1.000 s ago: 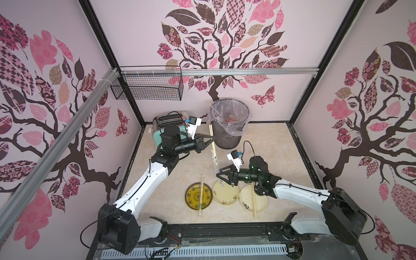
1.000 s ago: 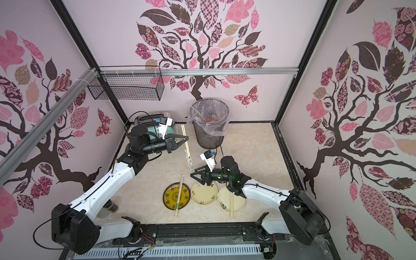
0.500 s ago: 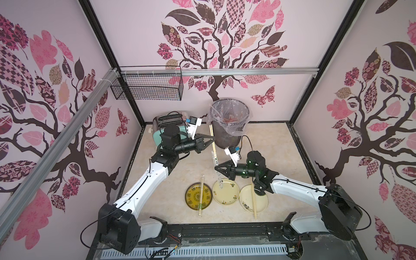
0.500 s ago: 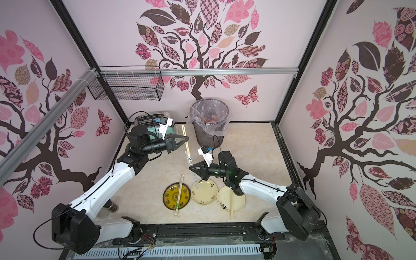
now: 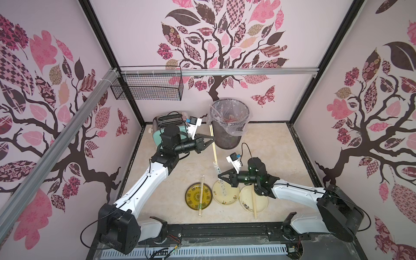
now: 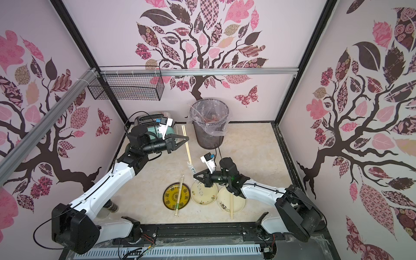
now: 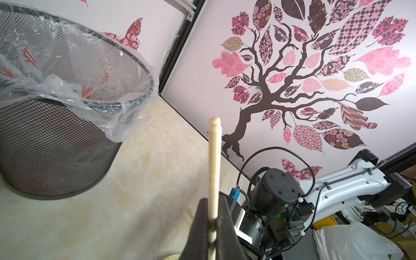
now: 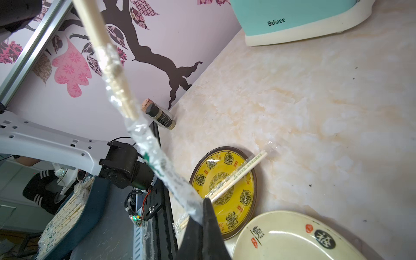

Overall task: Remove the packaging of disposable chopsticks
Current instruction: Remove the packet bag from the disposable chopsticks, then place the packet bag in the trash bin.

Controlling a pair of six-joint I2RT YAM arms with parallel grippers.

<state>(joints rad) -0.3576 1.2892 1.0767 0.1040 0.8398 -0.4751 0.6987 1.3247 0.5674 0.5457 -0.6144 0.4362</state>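
Pinching pale wooden chopsticks (image 5: 214,150), the left gripper (image 5: 213,141) opposes the right gripper (image 5: 219,175), clamped on their crinkled clear plastic sleeve (image 8: 155,157); a skewed pull could tear it.

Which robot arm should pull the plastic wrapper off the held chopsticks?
Right, probably: the right gripper pinches the sleeve's loose end, while the left gripper just clamps the bare chopsticks.

White arm links (image 5: 146,182), black round joints (image 5: 172,135), black tapered fingers (image 7: 198,234), thin black cables (image 7: 279,147)
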